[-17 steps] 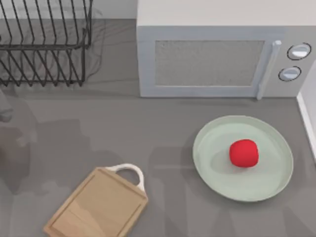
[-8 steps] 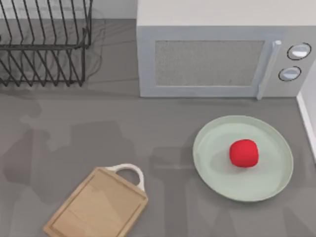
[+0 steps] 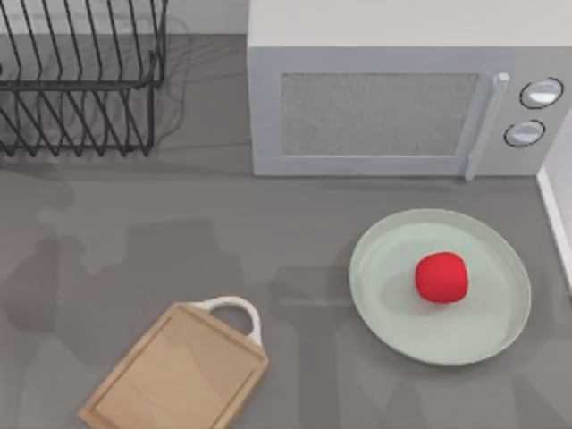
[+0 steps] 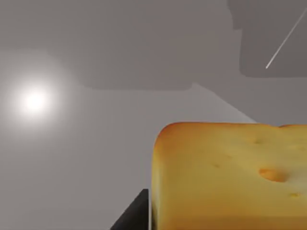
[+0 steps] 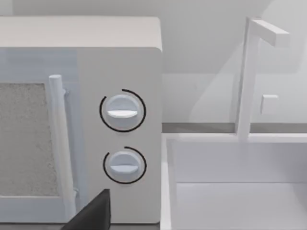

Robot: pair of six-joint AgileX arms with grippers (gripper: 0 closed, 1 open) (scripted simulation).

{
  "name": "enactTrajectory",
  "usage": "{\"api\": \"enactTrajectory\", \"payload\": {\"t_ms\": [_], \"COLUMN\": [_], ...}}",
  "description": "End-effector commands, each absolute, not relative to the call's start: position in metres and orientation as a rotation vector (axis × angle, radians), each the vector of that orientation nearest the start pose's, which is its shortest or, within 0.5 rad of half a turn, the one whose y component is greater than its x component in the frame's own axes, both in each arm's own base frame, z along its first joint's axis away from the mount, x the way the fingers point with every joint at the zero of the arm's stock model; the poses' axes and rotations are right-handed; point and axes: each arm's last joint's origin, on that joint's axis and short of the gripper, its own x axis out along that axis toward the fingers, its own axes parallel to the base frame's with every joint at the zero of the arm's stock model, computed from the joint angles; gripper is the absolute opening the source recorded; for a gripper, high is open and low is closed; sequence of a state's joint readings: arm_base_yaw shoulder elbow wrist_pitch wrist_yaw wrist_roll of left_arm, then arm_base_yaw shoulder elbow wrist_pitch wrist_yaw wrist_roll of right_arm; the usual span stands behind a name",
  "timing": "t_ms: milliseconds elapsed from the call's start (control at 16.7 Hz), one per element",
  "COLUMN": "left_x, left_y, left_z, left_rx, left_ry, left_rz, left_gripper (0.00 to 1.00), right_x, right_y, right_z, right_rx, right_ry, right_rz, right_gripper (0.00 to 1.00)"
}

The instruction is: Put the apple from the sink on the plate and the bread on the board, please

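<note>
The red apple [image 3: 441,277] lies on the pale green plate [image 3: 393,295] at the table's right. The light-wood board [image 3: 179,375] with its white loop handle lies bare at the front left. In the left wrist view the golden bread [image 4: 230,177] sits very close, held in my left gripper [image 4: 230,225], whose dark finger [image 4: 133,218] presses against the loaf's side over a plain grey surface. A dark part of my right gripper [image 5: 93,213] shows in front of the microwave [image 5: 81,120], beside the white sink [image 5: 230,191].
The microwave [image 3: 393,98] stands along the back and a black wire dish rack [image 3: 80,80] sits at the back left. The sink's white edge [image 3: 556,223] runs along the right side, with a white faucet [image 5: 249,81] behind the basin.
A faint shape of my left arm at the top view's left edge has gone, and the shadows on the left of the table have shifted. Apple, plate and board have not moved.
</note>
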State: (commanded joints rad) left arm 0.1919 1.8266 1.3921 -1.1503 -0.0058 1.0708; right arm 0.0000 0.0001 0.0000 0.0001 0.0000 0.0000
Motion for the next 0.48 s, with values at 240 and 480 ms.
{"api": "enactTrajectory", "payload": {"t_ms": [240,480], "left_x": [0.333,0.332], "left_y": [0.056,0.035], "left_z": [0.195,0.180], "left_rx": [0.510,0.248], "left_ry": [1.556,1.642], "left_rz": [-0.512,-0.221], "left_gripper": [0.00,0.00], "right_x": [0.106,0.106], "right_y": [-0.001,-0.001], "right_z": [0.160,0.160], "right_rx": [0.000,0.000], "right_ry": [0.000,0.000], "right_rz": [0.000,0.000], "right_gripper": [1.00,1.00]}}
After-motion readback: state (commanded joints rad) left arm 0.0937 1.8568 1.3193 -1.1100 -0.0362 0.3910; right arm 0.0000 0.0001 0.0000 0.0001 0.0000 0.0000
